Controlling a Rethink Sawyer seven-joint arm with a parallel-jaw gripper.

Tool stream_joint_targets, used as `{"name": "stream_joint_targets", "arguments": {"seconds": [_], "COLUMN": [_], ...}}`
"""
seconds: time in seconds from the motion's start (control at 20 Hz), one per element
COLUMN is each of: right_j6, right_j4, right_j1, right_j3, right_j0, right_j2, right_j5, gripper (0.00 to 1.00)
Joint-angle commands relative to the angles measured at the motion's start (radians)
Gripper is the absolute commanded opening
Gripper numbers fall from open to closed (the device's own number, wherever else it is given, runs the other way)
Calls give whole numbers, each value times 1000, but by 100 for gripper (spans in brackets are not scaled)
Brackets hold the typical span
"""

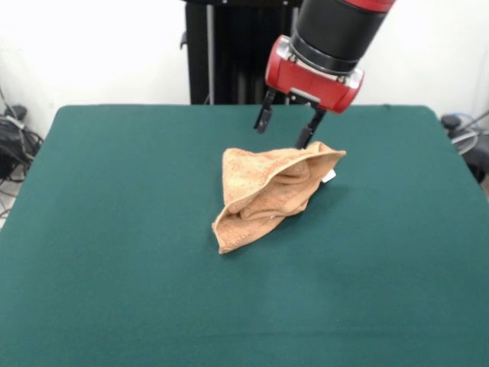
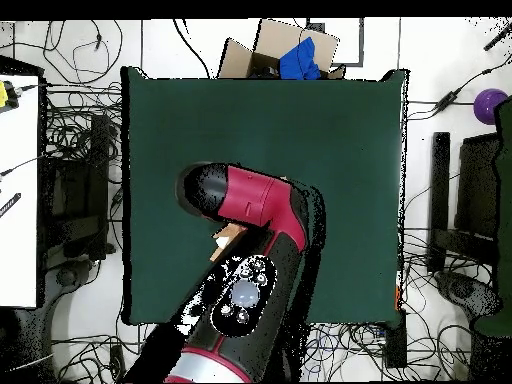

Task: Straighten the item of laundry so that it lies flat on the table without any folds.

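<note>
Gripper (image 1: 288, 128): your fingers hang spread and empty just above the towel's (image 1: 267, 195) far raised corner, the towel itself bunched in folds near mid-table (image 1: 114, 229), white tag (image 1: 328, 177) at its far right side, well clear of every edge; overhead, your arm (image 2: 262, 205) hides most of it.

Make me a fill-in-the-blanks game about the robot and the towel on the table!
1. The crumpled orange-tan terry towel lies on the dark ____ felt table.
2. The red and black arm's end effector has its two black fingers spread ____.
3. In the overhead view, the arm hides most of the ____.

Missing words: green; open; towel
</note>
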Motion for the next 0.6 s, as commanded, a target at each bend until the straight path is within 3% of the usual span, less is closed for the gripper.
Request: {"name": "stream_joint_targets", "arguments": {"seconds": [0.05,0.6], "right_j6": [208,340], "right_j4": [-6,31], "right_j1": [71,154], "right_j3": [53,-14], "right_j0": [22,98], "right_j2": [103,29], "right_j5": [-36,12], "gripper": [100,100]}}
